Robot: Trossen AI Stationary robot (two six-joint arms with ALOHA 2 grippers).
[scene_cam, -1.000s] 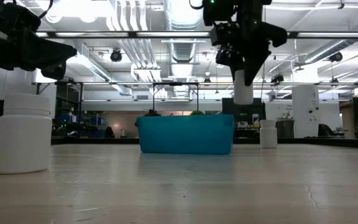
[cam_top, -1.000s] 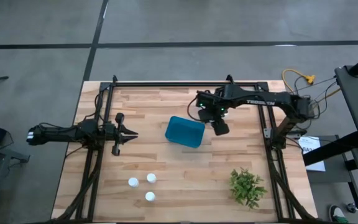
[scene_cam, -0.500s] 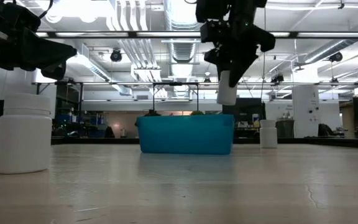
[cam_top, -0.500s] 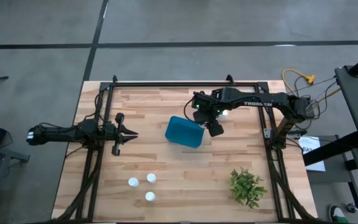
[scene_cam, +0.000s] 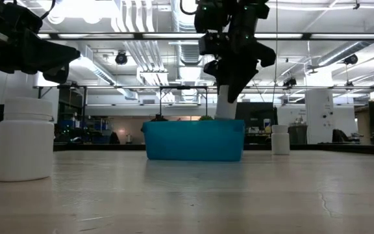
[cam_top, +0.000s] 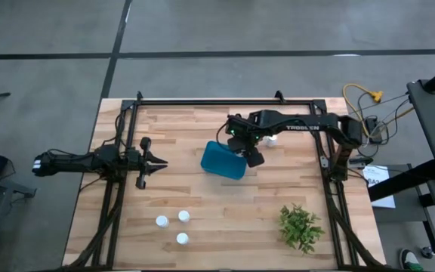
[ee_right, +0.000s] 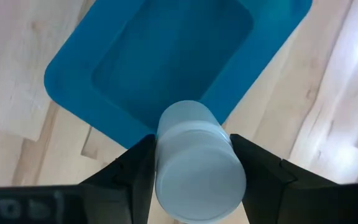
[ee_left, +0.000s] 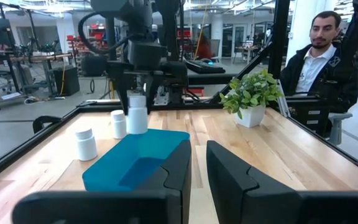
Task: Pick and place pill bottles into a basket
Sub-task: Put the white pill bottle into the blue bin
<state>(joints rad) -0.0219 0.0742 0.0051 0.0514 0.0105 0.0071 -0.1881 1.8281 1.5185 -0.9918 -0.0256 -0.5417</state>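
The teal-blue basket (cam_top: 223, 160) stands mid-table. My right gripper (cam_top: 249, 153) hovers over its right rim, shut on a white pill bottle (scene_cam: 226, 107), which also shows in the left wrist view (ee_left: 137, 116). Three more bottles (cam_top: 176, 225) stand upright on the table near the front left. Another one (cam_top: 272, 139) stands behind the right arm. My left gripper (cam_top: 157, 162) rests shut at the table's left, pointing level at the basket (ee_left: 135, 163). My right gripper pinches the bottle's upper end, by the cap (ee_right: 194, 155), between its two fingers (ee_right: 129, 171), one on each side. The fingers come steeply from above. The bottle hangs below them, slightly tilted and clear of the table, its lower end at the height of the basket's rim (scene_cam: 229, 121).
A small green plant (cam_top: 300, 227) stands near the front right corner. A dark frame (cam_top: 202, 101) runs around the table's edges. Beyond the table, a person (ee_left: 319, 62) sits behind the plant. One bottle (scene_cam: 24, 138) stands close to the low camera.
My right gripper has carried the bottle toward the table's left and downward, from beside the basket to over its right rim. It has tipped a little on the way, and the bottle has stayed in the hold.
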